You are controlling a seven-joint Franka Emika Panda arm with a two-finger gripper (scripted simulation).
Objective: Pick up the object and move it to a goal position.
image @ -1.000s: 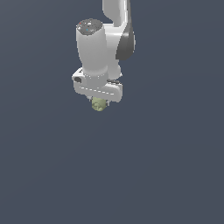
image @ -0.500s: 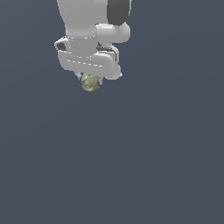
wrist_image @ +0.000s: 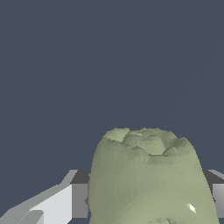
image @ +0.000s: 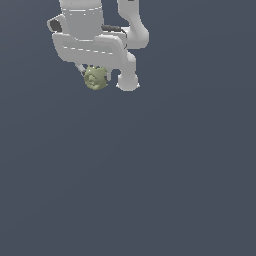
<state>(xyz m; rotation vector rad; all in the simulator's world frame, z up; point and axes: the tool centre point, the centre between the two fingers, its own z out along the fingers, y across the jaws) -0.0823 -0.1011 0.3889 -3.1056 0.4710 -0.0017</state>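
Observation:
The object is a small lumpy olive-green blob (image: 95, 78). It hangs under my white gripper (image: 96, 76) near the top of the exterior view, left of centre. The gripper is shut on it and holds it well above the plain dark grey floor (image: 150, 175). In the wrist view the blob (wrist_image: 148, 175) fills the near field, with one grey finger (wrist_image: 52, 205) on its left and the other on its right, cut off by the picture's edge. The fingers show in the exterior view on both sides of the blob, below the hand.
The white arm (image: 132, 25) rises out of the top of the exterior view. Its rounded white link (image: 127, 80) hangs beside the blob. Only the flat dark grey floor shows elsewhere.
The gripper with the blob has moved up and toward the exterior view's left, and looks larger. The blob stays held between the fingers.

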